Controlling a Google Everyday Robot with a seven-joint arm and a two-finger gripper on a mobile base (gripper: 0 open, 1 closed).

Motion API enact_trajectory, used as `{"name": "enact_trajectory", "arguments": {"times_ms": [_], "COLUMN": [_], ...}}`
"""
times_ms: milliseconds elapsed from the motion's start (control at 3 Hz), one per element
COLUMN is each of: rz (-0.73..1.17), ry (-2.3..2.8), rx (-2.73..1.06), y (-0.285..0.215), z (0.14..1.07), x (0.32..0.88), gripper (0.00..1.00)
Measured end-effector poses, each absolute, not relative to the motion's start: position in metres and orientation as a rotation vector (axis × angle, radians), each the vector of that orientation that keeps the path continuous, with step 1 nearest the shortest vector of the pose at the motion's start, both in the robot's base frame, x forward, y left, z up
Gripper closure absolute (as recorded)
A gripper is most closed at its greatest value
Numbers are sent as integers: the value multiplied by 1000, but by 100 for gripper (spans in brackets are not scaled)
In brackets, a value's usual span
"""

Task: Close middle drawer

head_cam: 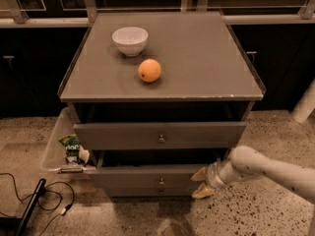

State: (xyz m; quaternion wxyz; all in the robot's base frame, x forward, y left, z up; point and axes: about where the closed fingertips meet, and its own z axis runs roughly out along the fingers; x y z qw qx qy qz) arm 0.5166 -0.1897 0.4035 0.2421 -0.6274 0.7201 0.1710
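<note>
The middle drawer [142,177] is the lower grey drawer with a small brass knob [161,182]. It stands pulled out a little from the grey cabinet. The upper drawer [157,134] above it also stands out. My gripper [200,182] comes in from the right on a white arm and sits at the right end of the middle drawer's front. Its two yellowish fingers [199,174] are spread apart, one above the other, with nothing between them.
A white bowl [130,40] and an orange [149,70] sit on the cabinet top. A clear bin [64,146] with snack packets stands at the cabinet's left. Black cables [29,200] lie on the speckled floor at the lower left. A white post [305,102] stands at the right.
</note>
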Motion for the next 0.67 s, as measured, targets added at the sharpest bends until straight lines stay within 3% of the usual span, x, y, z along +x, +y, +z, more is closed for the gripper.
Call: {"name": "enact_trajectory", "arguments": {"times_ms": [333,667], "rz": [471,471], "ry": [1955,1955], "rx": [-1717,-1717], "y": [-187,-187], "z": [405,405], "x": [529,529], "gripper": [0,0]}}
